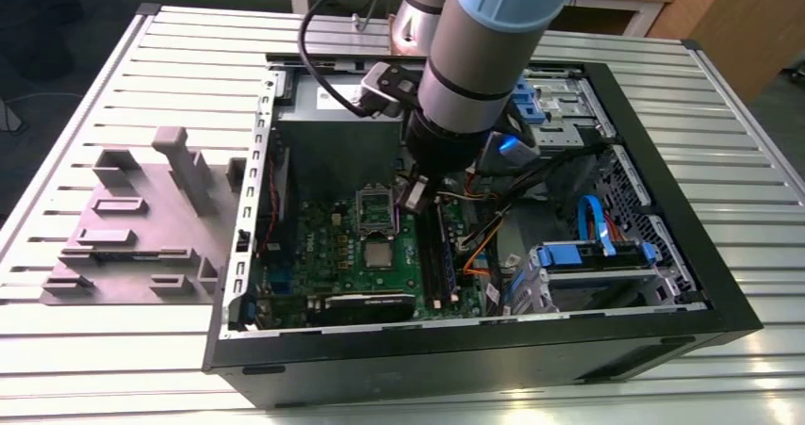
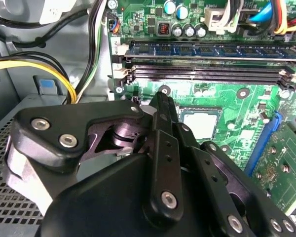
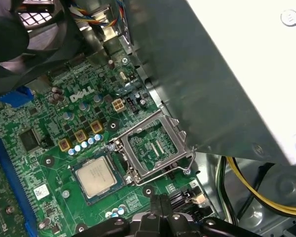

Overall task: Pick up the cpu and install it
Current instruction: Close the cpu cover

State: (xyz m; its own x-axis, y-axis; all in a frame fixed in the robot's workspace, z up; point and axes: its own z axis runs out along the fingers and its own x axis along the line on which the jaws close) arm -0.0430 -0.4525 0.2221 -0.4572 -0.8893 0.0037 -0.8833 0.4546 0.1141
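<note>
Black hand (image 2: pixel 160 98) linkage is looming closest, fingers pressed together and gripping nothing, while the cpu (image 3: pixel 97 177) is sitting in its socket on the green motherboard (image 3: pixel 49 126), hinged socket frame (image 3: pixel 153 148) standing open beside it.

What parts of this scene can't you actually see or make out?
- Second wrist view: the end effector covers part of the cpu.
- First wrist view: a grey metal panel hides the motherboard beyond the socket frame.
- Exterior view: the arm hides the case's middle.
</note>
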